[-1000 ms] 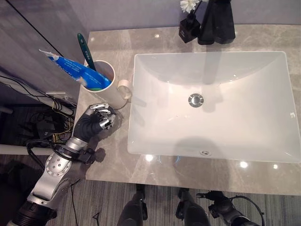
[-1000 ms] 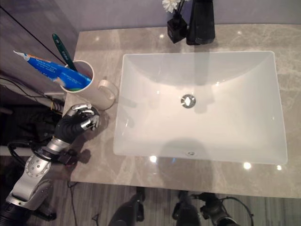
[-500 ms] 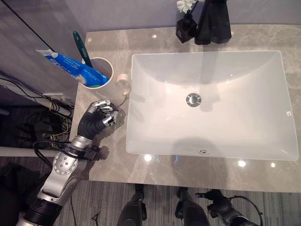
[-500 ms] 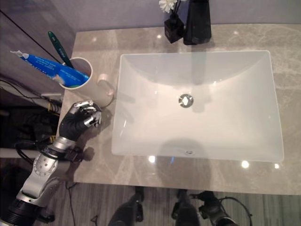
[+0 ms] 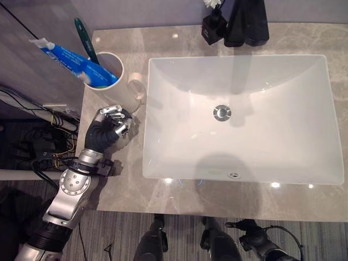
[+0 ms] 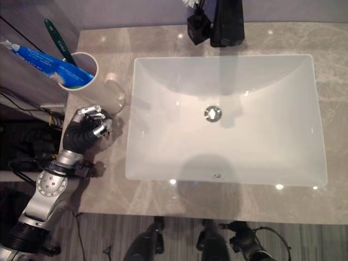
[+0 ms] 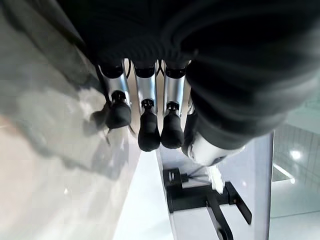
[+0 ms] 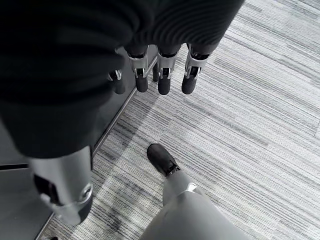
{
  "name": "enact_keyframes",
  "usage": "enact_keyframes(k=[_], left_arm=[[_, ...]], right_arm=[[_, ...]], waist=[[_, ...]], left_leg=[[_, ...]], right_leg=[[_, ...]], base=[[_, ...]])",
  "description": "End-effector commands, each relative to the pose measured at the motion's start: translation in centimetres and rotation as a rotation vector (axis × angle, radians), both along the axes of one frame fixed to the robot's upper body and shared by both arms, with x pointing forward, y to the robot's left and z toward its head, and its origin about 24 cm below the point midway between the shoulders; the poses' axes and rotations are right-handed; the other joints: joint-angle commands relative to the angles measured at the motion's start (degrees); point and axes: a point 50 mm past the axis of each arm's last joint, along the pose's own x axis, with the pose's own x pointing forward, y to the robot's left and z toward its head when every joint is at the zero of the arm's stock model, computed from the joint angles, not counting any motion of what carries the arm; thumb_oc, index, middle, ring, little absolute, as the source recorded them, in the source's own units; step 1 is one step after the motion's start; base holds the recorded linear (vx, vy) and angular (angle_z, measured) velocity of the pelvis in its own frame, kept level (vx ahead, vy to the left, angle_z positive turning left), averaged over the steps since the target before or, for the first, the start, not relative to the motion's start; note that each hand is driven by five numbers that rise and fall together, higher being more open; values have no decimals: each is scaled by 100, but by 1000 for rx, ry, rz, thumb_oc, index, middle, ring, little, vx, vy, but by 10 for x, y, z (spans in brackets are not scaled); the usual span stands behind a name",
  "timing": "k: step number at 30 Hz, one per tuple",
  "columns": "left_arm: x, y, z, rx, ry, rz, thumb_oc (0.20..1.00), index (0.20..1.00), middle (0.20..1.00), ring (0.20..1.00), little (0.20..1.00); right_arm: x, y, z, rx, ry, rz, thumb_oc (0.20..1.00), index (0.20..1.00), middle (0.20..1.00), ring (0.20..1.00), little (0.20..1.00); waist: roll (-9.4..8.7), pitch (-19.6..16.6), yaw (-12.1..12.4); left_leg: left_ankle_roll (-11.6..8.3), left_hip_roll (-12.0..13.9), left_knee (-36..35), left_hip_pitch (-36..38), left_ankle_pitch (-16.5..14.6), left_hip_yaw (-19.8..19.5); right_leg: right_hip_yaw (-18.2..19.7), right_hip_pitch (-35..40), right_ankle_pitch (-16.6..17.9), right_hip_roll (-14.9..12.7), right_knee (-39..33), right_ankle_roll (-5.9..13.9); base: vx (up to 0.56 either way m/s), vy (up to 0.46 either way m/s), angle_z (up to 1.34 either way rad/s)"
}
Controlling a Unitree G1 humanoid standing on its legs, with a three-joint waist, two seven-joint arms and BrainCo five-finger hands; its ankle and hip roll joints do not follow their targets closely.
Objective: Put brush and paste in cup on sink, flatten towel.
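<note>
Left hand (image 5: 108, 126) curled and empty; right hand (image 8: 150, 75) hangs with fingers relaxed

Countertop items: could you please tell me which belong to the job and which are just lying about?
Job: toothbrush, toothpaste tube, white cup, sink.
Lying about: black faucet, small black vase with white flower.

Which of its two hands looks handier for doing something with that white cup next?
Probably the left hand. It sits on the counter just in front of the cup holding the toothbrush and paste, empty. The right hand hangs low over the floor.
</note>
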Motion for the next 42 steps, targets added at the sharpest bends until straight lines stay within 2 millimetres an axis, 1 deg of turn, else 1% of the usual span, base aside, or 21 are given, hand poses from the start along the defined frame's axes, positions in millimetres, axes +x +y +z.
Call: enact_keyframes(k=[1, 6, 10, 14, 18, 20, 21, 24, 26, 28, 31, 36, 42], left_arm=[[8, 18, -11, 38, 54, 116, 200, 200, 200, 200, 200], [13, 19, -7, 45, 38, 137, 200, 200, 200, 200, 200], [22, 20, 3, 67, 6, 160, 200, 200, 200, 200, 200], [24, 19, 8, 83, -11, 160, 200, 200, 200, 200, 200], [19, 19, 2, 65, 5, 149, 200, 200, 200, 200, 200], [10, 22, -6, 51, 30, 138, 200, 200, 200, 200, 200], [9, 22, -6, 51, 31, 139, 200, 200, 200, 200, 200], [0, 32, -10, 56, 49, 158, 200, 200, 200, 200, 200], [-5, 43, -15, 49, 70, 200, 200, 200, 200, 200, 200], [-7, 48, -18, 43, 81, 223, 200, 200, 200, 200, 200], [-7, 54, -22, 29, 93, 257, 200, 200, 200, 200, 200], [-5, 57, -22, 33, 92, 278, 200, 200, 200, 200, 200], [6, 57, -8, 80, 45, 306, 200, 200, 200, 200, 200]], right_arm=[[12, 14, 4, 16, -56, 30, 1000, 1000, 1000, 1000, 1000], [13, 16, 4, 15, -61, 42, 1000, 1000, 1000, 1000, 1000], [18, 19, 7, 18, -77, 60, 1000, 1000, 1000, 1000, 1000], [21, 20, 8, 17, -80, 68, 1000, 1000, 1000, 1000, 1000], [18, 20, 6, 19, -73, 64, 1000, 1000, 1000, 1000, 1000], [13, 17, 4, 11, -56, 55, 1000, 1000, 1000, 1000, 1000], [13, 17, 4, 10, -55, 56, 1000, 1000, 1000, 1000, 1000], [11, 14, 3, 2, -47, 50, 1000, 1000, 1000, 1000, 1000], [12, 13, 4, 2, -51, 50, 1000, 1000, 1000, 1000, 1000], [13, 13, 5, 2, -56, 52, 1000, 1000, 1000, 1000, 1000], [14, 12, 5, -2, -58, 55, 1000, 1000, 1000, 1000, 1000], [14, 13, 6, 0, -62, 60, 1000, 1000, 1000, 1000, 1000], [12, 13, 5, 1, -57, 59, 1000, 1000, 1000, 1000, 1000]], waist=[[-244, 174, -113], [-254, 161, -131], [-260, 155, -174], [-267, 168, -186], [-257, 153, -172], [-231, 134, -147], [-231, 132, -151], [-209, 107, -109], [-185, 111, -73], [-172, 128, -53], [-153, 158, -37], [-141, 170, -45], [-158, 176, -102]], left_leg=[[101, -471, -91, 126, 134, 79], [103, -471, -91, 108, 121, 78], [98, -465, -91, 74, 114, 111], [97, -464, -91, 61, 114, 137], [119, -468, -91, 100, 97, 163], [135, -480, -91, 153, 66, 172], [135, -480, -91, 154, 66, 173], [147, -484, -91, 189, 44, 196], [146, -481, -91, 201, 52, 216], [141, -475, -91, 200, 63, 232], [138, -470, -91, 183, 85, 232], [139, -462, -91, 185, 91, 230], [132, -453, -91, 162, 87, 241]], right_leg=[[420, -36, -86, 78, 429, 120], [422, -31, -72, 78, 384, 119], [472, -35, 1, 80, 278, 144], [514, -45, 33, 85, 241, 151], [558, -29, 12, 94, 266, 137], [583, 13, -8, 89, 252, 124], [583, 15, -8, 89, 251, 124], [620, 44, -5, 100, 206, 126], [656, 35, 3, 105, 202, 126], [669, 41, 9, 104, 184, 126], [663, 42, 13, 113, 168, 125], [672, 28, 14, 123, 170, 119], [686, -4, 10, 151, 182, 111]], base=[[16, -1, 9], [12, 3, 4], [0, 0, 0], [0, 0, 0], [0, 0, 0], [0, 0, 0], [21, 18, -4], [15, 10, -6], [4, 2, -4], [-5, -2, -6], [-3, -5, -4], [0, 0, 0], [0, 0, 0]])
